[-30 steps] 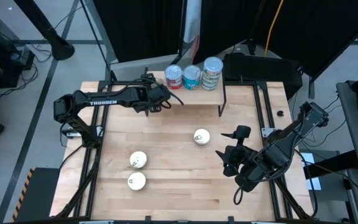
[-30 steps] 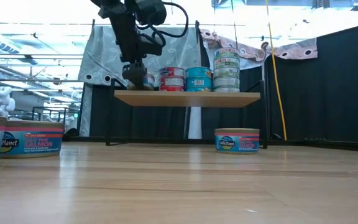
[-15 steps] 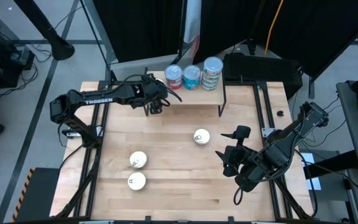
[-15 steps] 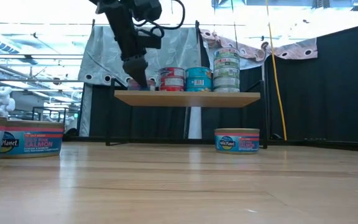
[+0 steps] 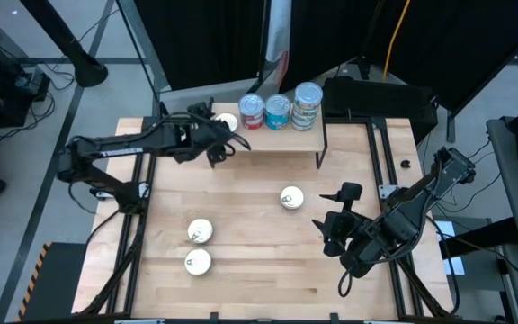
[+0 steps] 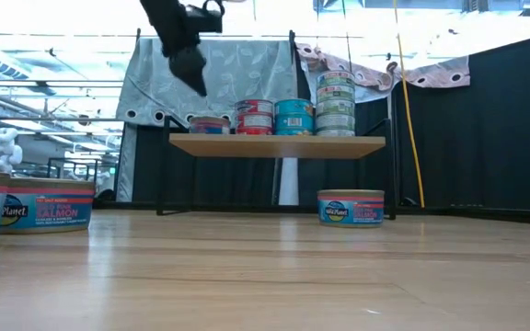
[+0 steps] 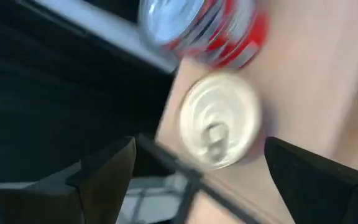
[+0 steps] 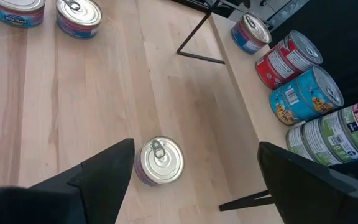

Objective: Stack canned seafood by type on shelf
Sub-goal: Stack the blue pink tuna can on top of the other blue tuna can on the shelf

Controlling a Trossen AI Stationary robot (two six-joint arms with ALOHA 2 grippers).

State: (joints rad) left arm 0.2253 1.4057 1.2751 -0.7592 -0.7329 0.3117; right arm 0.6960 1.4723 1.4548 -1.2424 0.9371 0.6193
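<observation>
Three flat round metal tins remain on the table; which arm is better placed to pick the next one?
Probably the right. The right gripper is open and hovers beside the lone flat round tin with the cream lid. The left gripper is open too, but sits at the light wooden shelf, farther from every table tin.

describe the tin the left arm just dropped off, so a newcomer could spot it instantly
Find the shelf at the table's far edge, carrying a row of tin stacks. The tin sits at the row's left end, beside the red stack, with the open left gripper just off it. It is the only single tin there, lower than every stack, with a plain pale lid.
</observation>
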